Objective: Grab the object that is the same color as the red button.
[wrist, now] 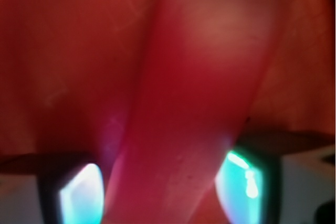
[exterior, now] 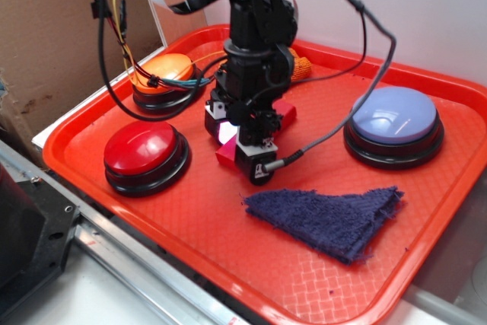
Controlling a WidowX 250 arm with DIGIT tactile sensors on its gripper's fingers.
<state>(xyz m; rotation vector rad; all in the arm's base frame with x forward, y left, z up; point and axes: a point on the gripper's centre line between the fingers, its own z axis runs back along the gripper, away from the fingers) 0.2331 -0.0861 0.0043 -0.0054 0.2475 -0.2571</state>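
The red block point(exterior: 226, 155) lies on the red tray point(exterior: 190, 211) in the middle, its two ends showing on either side of my gripper point(exterior: 242, 142). The gripper is down at tray level, straddling the block. In the wrist view the block point(wrist: 199, 77) fills the gap between my fingers, and both lit pads point(wrist: 244, 182) press against its sides, so the gripper point(wrist: 163, 187) is shut on it. The red button point(exterior: 144, 146), a glossy dome on a black base, sits to the left of the gripper, apart from it.
An orange dome button point(exterior: 161, 72) stands at the back left and a pale blue dome button point(exterior: 393, 116) at the right. A dark blue cloth point(exterior: 327, 215) lies in front of the gripper. An orange cloth point(exterior: 303, 66) shows behind the arm. Cables hang at the left.
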